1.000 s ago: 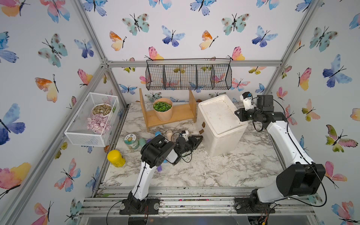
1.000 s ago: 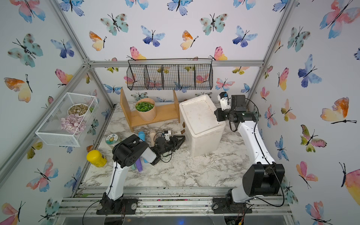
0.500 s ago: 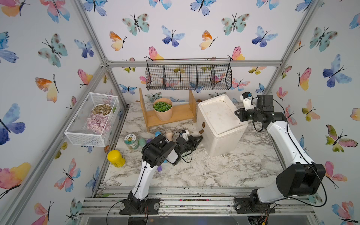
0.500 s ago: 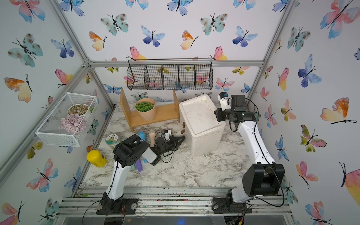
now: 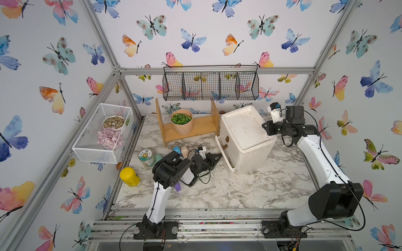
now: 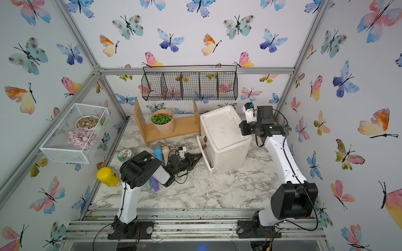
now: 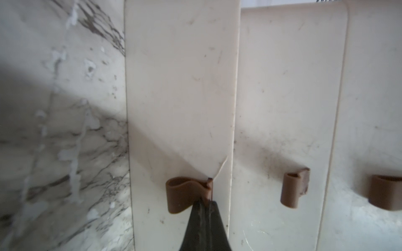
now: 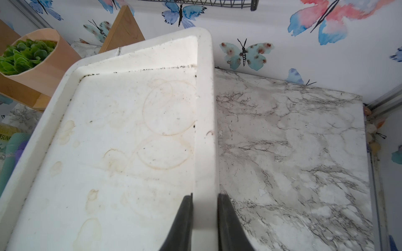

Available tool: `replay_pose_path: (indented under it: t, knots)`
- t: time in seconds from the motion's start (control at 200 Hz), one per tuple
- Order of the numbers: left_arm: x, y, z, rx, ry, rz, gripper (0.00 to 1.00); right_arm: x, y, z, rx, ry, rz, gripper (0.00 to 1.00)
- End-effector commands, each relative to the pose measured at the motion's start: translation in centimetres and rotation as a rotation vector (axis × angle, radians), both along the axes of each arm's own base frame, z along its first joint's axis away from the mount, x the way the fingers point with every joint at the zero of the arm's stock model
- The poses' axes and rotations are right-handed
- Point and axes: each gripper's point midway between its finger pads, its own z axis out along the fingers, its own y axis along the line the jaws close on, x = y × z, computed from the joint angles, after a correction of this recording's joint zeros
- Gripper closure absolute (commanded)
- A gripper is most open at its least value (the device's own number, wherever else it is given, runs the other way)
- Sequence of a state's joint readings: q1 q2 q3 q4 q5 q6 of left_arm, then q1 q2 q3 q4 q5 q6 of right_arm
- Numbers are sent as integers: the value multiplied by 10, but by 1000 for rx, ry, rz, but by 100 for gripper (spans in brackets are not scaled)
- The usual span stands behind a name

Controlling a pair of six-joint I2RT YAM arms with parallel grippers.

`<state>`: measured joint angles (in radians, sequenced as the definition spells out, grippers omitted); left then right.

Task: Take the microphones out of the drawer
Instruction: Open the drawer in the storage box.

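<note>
Bench (image 5: 250, 191) carries the white drawer unit (image 5: 245, 134) at mid-frame, its lowest drawer (image 5: 226, 164) standing slightly out. The right pincer (image 8: 205, 196) clamps the unit's raised top rim. The left pincer (image 7: 208, 202), pressed together, pinches that drawer's brown handle (image 7: 185, 193); only the left wrist view shows this grip. The microphone is hidden, since no view looks inside the drawer.

White drawer unit (image 5: 245, 134) with brown tab handles (image 7: 182, 193), grey-veined marble tabletop (image 5: 239, 191), butterfly-print walls (image 5: 208, 58), yellow bottle (image 5: 129, 176)
</note>
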<state>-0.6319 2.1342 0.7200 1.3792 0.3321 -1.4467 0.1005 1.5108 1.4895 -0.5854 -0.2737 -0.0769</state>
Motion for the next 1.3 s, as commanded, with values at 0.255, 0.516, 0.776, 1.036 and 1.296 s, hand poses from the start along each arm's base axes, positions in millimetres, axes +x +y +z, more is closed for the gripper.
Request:
replay_pose_path:
  t: [0.255, 0.516, 0.776, 1.036, 1.296]
  knots:
    - [-7, 15, 6, 102, -23, -15, 100, -2, -27, 16, -95, -5, -148, 98]
    - [-9, 30, 7, 123, -19, 5, 100, 0, -41, 31, -158, -41, -201, 97]
    - [-9, 53, 4, 172, -9, 41, 100, 1, -55, 34, -230, -53, -245, 98]
    - [-8, 64, 1, 187, 2, 65, 100, 1, -66, 34, -277, -57, -288, 97]
    - [-7, 76, 0, 211, 9, 87, 100, 0, -67, 35, -280, -62, -293, 97]
